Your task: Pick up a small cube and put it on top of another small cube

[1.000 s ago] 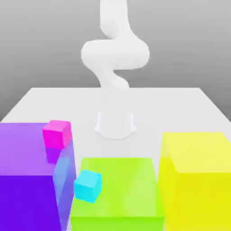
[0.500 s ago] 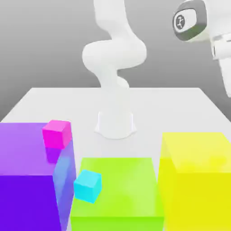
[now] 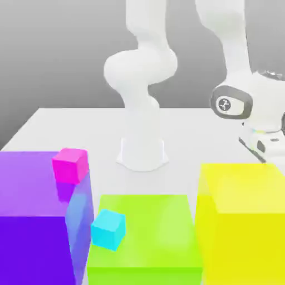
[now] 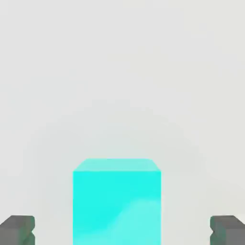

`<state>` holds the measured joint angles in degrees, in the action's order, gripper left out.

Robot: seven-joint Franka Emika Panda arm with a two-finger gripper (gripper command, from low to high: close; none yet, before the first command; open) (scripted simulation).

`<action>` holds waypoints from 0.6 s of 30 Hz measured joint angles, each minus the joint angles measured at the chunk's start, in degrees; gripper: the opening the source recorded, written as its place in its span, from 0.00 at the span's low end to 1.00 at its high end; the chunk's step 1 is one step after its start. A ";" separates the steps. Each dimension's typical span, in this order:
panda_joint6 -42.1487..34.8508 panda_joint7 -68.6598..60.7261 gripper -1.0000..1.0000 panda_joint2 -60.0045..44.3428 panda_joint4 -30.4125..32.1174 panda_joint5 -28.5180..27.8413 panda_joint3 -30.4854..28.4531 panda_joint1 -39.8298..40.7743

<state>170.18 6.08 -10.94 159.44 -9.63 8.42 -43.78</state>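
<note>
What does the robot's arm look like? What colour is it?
The arm is smooth, glossy white, made of rounded tube shapes on a round white base. Near the hand is a dark grey cap with a small white mark. The gripper has dark grey, notched fingertips.

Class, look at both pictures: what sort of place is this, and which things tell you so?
Probably a simulated robot test table: a white arm mounted on a plain white table, big flat-coloured blocks like the yellow block, and a turquoise cube between open fingers.
</note>
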 joint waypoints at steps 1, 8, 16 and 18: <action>1.68 0.55 0.50 -2.03 -0.37 -0.67 -1.80 -1.63; 4.37 1.81 0.00 -5.40 -1.01 -2.20 -4.32 -3.82; -4.57 -4.22 0.00 5.79 1.19 5.88 0.74 -0.73; -7.17 -6.00 0.00 8.79 -0.11 7.24 1.46 -2.13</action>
<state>163.01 0.08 -2.15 159.33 -2.39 9.87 -45.91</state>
